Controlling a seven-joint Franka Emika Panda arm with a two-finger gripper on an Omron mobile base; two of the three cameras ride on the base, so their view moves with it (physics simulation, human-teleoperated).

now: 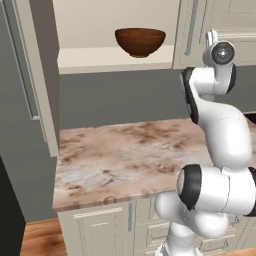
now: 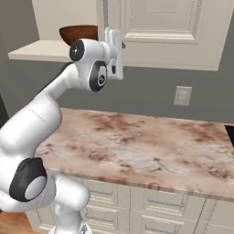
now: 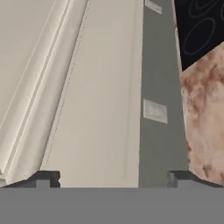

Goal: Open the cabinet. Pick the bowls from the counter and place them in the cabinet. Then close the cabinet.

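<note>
1. My end effector (image 3: 113,177) is raised high, just in front of the lower edge of the cabinet's right door (image 2: 160,27), with its two fingertips (image 3: 43,178) standing wide apart and nothing between them. If I swing or lift carelessly from here, a finger could scrape or catch on the door panel, since it is so close.

2. The reddish-brown wooden bowl (image 1: 140,41) sits on the cabinet shelf (image 1: 100,59), near the front edge. A hard push on a door, or a knock from my wrist, could shake it forward and off the shelf.

3. The left door (image 1: 37,75) is swung out towards me. To shut it I judge I must get round to its outer face; coming at it from the wrong side would push it wider instead.

4. I see only one bowl, and the marbled counter (image 1: 125,155) shows none in my base views. If I shut the cabinet (image 1: 115,20) now, any other bowl may be left out, so I would check for it first.

5. With my arm stretched up this high, reaching further left for the open door may strain my joints; moving the base could be safer.
</note>
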